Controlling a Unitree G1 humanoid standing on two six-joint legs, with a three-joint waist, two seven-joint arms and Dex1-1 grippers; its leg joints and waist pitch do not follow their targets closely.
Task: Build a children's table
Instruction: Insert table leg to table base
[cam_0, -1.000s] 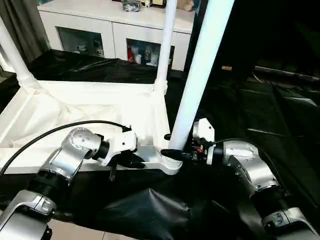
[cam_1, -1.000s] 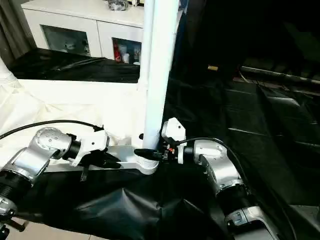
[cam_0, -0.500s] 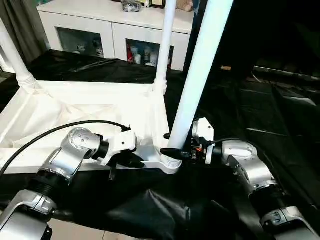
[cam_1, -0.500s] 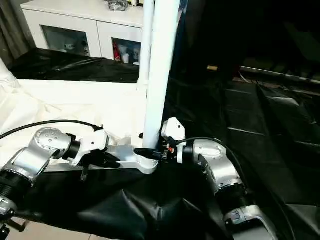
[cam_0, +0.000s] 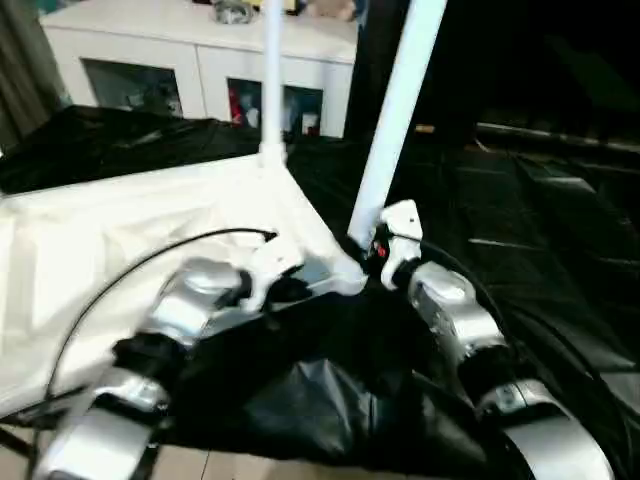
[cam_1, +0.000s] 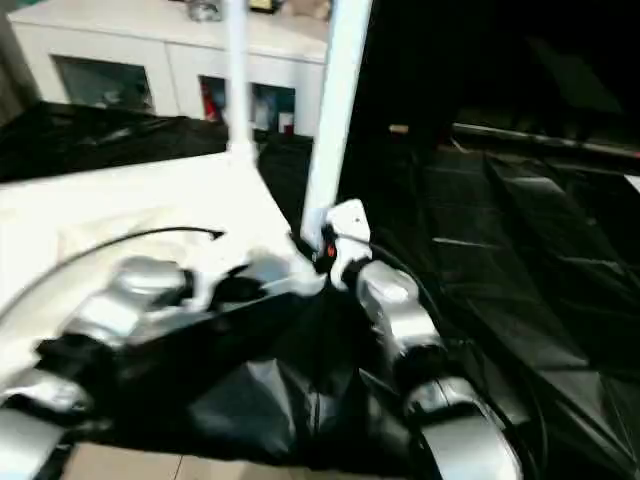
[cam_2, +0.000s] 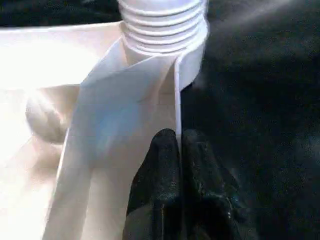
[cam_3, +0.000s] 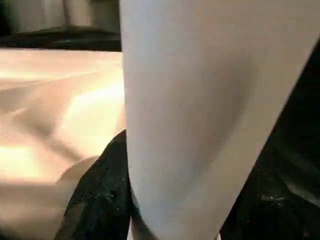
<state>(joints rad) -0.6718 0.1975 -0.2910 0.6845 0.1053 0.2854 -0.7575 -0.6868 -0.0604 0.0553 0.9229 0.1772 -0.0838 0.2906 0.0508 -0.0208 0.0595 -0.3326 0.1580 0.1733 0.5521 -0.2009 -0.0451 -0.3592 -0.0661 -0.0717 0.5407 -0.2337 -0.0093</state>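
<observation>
The children's table lies upside down, its white top (cam_0: 110, 230) resting on black sheeting. One white leg (cam_0: 395, 120) stands in the near corner socket (cam_0: 347, 281), and another leg (cam_0: 270, 70) stands at the far corner. My left gripper (cam_2: 179, 137) is shut on the top's thin rim (cam_2: 176, 85), just short of the leg's ribbed base (cam_2: 162, 20). My right gripper (cam_0: 370, 250) is shut on the near leg (cam_3: 200, 100) low down, with a black finger (cam_3: 97, 200) on each side of it.
A white cabinet (cam_0: 180, 60) with glass-fronted shelves stands behind the table. Black sheeting (cam_0: 530, 240) covers the floor to the right and bunches up in a fold (cam_0: 320, 400) in front of me. A black cable (cam_0: 150, 260) loops over my left forearm.
The whole picture has swung and blurred, so the camera has moved. Both grippers keep the same holds on the rim and the near leg.
</observation>
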